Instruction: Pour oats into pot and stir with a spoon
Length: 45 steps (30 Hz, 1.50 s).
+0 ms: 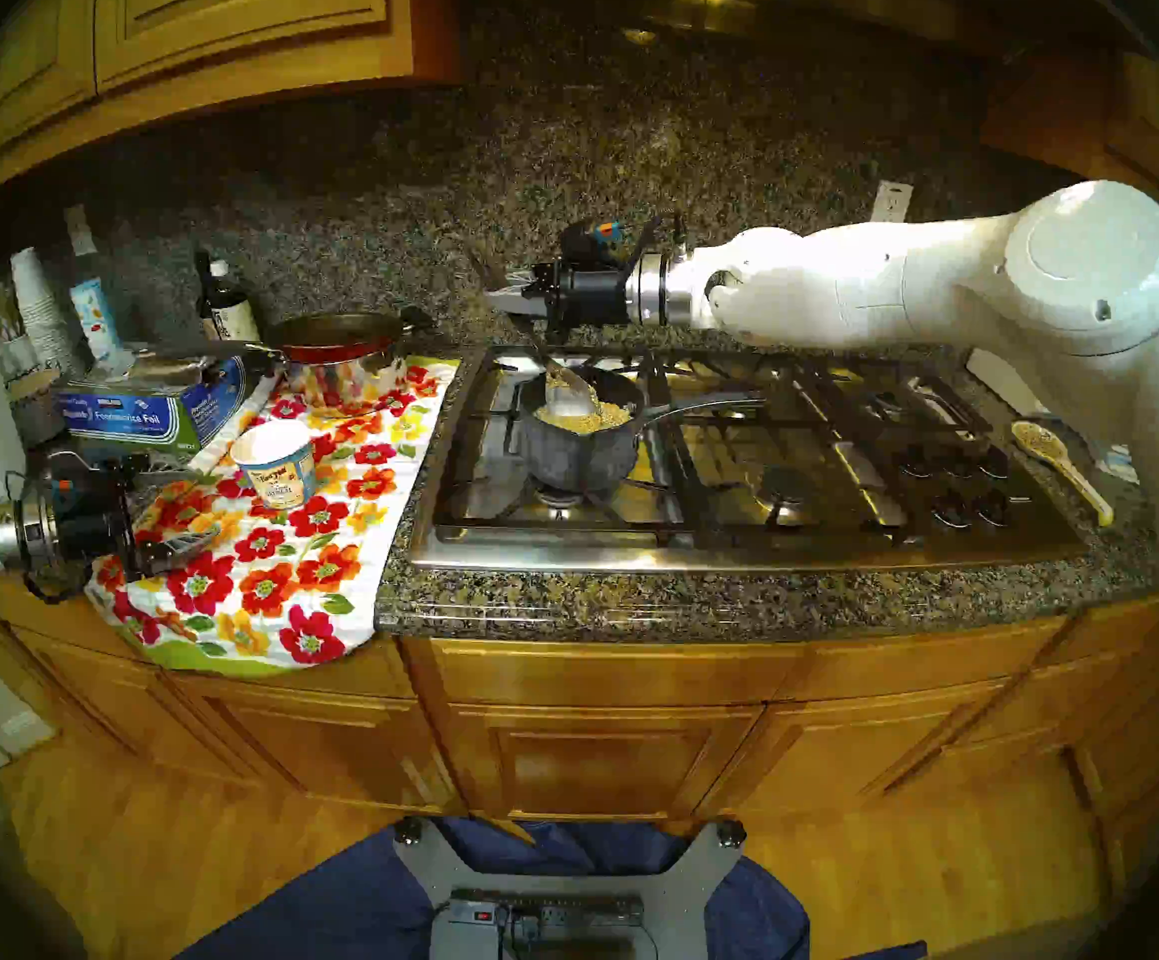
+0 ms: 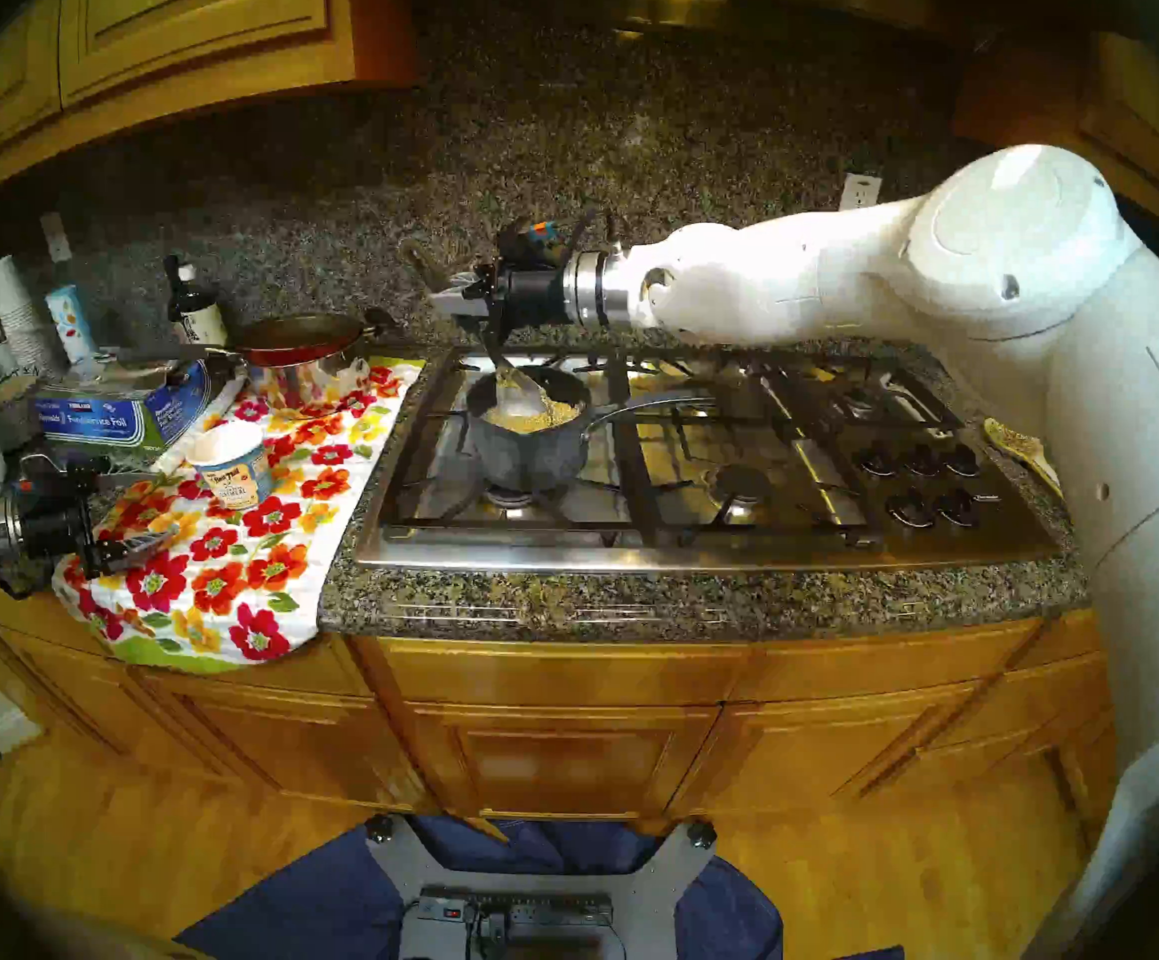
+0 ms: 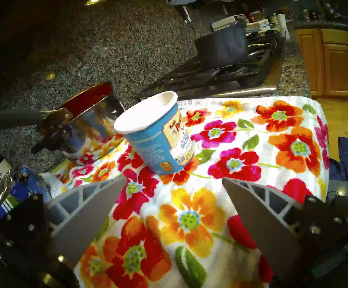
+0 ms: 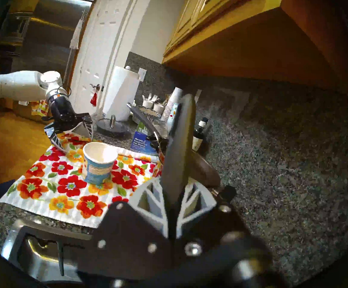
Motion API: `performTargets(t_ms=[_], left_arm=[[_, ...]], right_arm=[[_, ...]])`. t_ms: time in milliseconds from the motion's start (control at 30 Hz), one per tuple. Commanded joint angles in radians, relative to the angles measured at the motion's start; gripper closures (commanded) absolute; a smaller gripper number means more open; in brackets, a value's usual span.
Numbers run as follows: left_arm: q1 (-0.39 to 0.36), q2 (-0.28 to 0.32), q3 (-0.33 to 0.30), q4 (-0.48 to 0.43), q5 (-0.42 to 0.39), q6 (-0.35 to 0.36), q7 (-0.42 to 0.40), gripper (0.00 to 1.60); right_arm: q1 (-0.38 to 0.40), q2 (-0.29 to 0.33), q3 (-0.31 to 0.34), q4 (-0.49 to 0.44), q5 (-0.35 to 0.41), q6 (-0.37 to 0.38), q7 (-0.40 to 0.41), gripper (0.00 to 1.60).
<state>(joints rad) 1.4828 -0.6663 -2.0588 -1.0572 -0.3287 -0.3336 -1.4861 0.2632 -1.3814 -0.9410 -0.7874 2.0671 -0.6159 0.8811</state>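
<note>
The right gripper (image 1: 509, 302) is clamped on the spoon (image 1: 566, 392) handle; the bowl sits tilted in the pot (image 1: 580, 435), carrying oats (image 1: 601, 417). The pot stands on the stove (image 1: 736, 522). The left gripper (image 3: 174, 184) hangs spread and empty near the upright cup (image 3: 158, 133). Risk: the loaded spoon lifting over the rim would scatter flakes; a sideways push could shift the light pot.
</note>
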Motion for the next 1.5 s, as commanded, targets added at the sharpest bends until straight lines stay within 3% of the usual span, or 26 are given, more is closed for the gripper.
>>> performTargets(t_ms=[0, 867, 1467], left_arm=[[-0.015, 0.019, -0.016, -0.014, -0.021, 0.0, 0.003, 0.0], [-0.015, 0.019, -0.016, -0.014, -0.019, 0.0, 0.003, 0.0], [-0.015, 0.019, -0.016, -0.014, -0.021, 0.0, 0.003, 0.0]], right_arm=[[0.012, -0.016, 0.023, 0.088, 0.008, -0.001, 0.025, 1.6], [0.073, 0.013, 0.008, 0.072, -0.02, -0.038, 0.104, 1.6], [0.098, 0.083, -0.004, -0.028, -0.042, -0.108, 0.114, 1.6]])
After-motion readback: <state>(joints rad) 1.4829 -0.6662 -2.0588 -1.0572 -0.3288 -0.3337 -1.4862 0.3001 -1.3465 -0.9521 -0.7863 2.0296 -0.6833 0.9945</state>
